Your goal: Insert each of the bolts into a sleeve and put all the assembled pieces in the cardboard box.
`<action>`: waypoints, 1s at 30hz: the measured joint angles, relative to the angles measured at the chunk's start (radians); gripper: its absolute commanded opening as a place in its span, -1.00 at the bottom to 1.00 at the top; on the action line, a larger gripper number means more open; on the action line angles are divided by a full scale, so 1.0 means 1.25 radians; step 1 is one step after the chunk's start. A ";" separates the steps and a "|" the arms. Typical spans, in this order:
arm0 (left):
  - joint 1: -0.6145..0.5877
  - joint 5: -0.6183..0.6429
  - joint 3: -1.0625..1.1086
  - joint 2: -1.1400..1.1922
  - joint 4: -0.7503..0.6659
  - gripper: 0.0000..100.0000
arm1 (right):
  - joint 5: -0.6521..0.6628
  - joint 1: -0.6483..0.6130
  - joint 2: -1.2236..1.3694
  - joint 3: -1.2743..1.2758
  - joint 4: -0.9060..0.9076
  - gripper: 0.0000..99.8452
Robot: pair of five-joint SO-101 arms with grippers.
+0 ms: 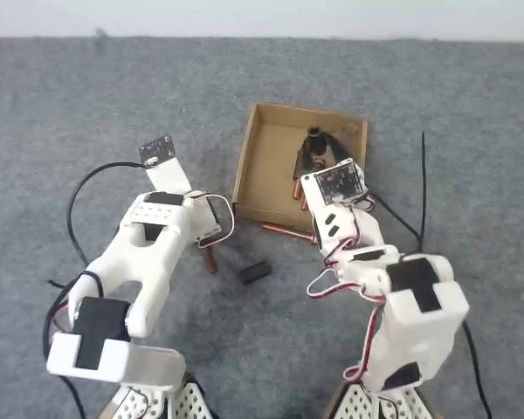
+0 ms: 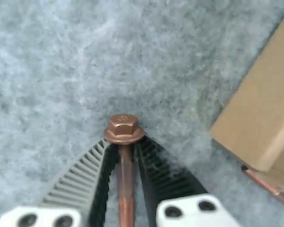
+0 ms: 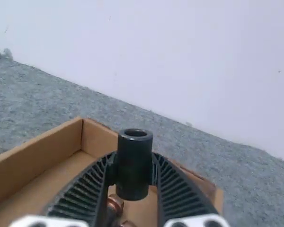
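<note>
In the left wrist view my left gripper (image 2: pixel 124 147) is shut on a copper bolt (image 2: pixel 123 128), whose hex head pokes out past the fingertips just above the grey carpet. From above, that gripper (image 1: pixel 210 251) is left of the cardboard box (image 1: pixel 244 166). My right gripper (image 3: pixel 132 166) is shut on an upright black sleeve (image 3: pixel 134 161) over the box (image 3: pixel 42 158); a bit of copper (image 3: pixel 114 204) shows under the sleeve. From above, that sleeve (image 1: pixel 315 138) is inside the box's outline. Another black sleeve (image 1: pixel 255 271) lies on the carpet between the arms.
A loose copper bolt (image 1: pixel 286 230) lies on the carpet along the box's near wall, and its tip (image 2: pixel 265 182) shows by the box corner (image 2: pixel 260 118). Copper pieces (image 1: pixel 299 190) lie inside the box. Black cables trail beside both arms.
</note>
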 measured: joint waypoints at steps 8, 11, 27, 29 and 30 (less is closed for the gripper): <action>0.000 0.000 0.000 0.000 0.000 -0.98 | 0.000 -0.007 0.023 0.054 -0.117 -0.99; 0.000 0.000 0.000 0.000 0.000 -0.98 | 0.000 -0.028 0.023 0.108 -0.184 -0.99; 0.000 0.000 0.000 0.000 0.000 -0.98 | -0.001 -0.065 0.022 0.350 -0.480 -0.99; 0.000 0.000 0.000 0.000 0.000 -0.98 | -0.001 -0.087 0.022 0.374 -0.486 -0.99; 0.000 0.000 0.000 0.000 0.000 -0.98 | -0.001 -0.093 0.022 0.385 -0.487 -0.99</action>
